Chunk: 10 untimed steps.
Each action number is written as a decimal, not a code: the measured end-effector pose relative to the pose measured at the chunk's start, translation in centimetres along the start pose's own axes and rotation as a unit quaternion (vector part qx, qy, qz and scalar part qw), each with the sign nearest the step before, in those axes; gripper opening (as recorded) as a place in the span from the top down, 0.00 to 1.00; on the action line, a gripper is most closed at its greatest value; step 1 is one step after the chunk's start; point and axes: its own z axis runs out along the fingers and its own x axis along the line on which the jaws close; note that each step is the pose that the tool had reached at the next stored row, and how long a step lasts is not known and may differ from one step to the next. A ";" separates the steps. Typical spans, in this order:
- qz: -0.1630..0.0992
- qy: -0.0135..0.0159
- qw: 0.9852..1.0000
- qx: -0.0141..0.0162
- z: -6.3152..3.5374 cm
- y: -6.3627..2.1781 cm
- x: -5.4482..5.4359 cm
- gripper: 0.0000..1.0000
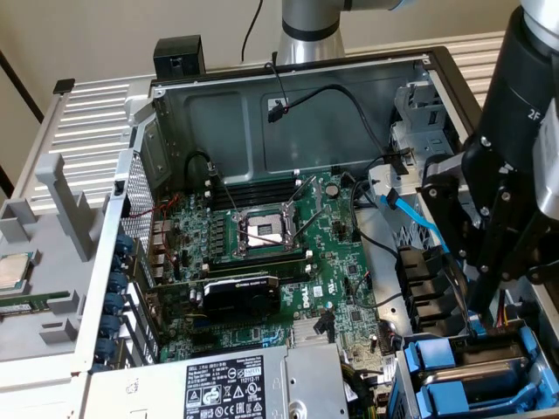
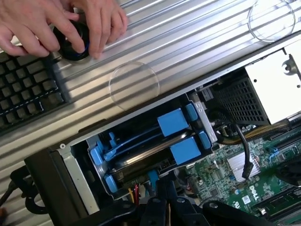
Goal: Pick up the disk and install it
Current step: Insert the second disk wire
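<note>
Exterior view: an open computer case lies on its side, with the green motherboard on its floor; white lettering on the board near the black graphics card is too small to read for certain. At the lower edge sits the grey power-supply box, whose black warning label carries rows of symbols and print that cannot be read. The robot arm stands over the case on the exterior view's right, a "2F" marking showing on its black body. Its gripper hangs just above the drive bay with the fingers drawn together and nothing between them. The disk sits in that bay, its silver-grey edge showing between the blue carrier tabs. Outside the case, on the ribbed panel, a person's hand rests on a dark round object beside a black keyboard.
</note>
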 end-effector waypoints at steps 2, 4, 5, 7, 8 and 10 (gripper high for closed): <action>-0.015 0.000 1.000 0.000 -0.01 -0.01 0.0 0.89; -0.027 0.001 1.000 -0.001 0.00 -0.02 0.0 0.89; -0.034 0.001 0.999 -0.001 -0.01 -0.02 0.0 0.89; -0.045 0.001 0.999 -0.001 -0.02 -0.02 0.0 0.89; -0.052 0.002 0.999 -0.001 -0.02 -0.02 0.0 0.89; -0.067 0.002 0.998 -0.001 -0.02 -0.02 0.0 0.89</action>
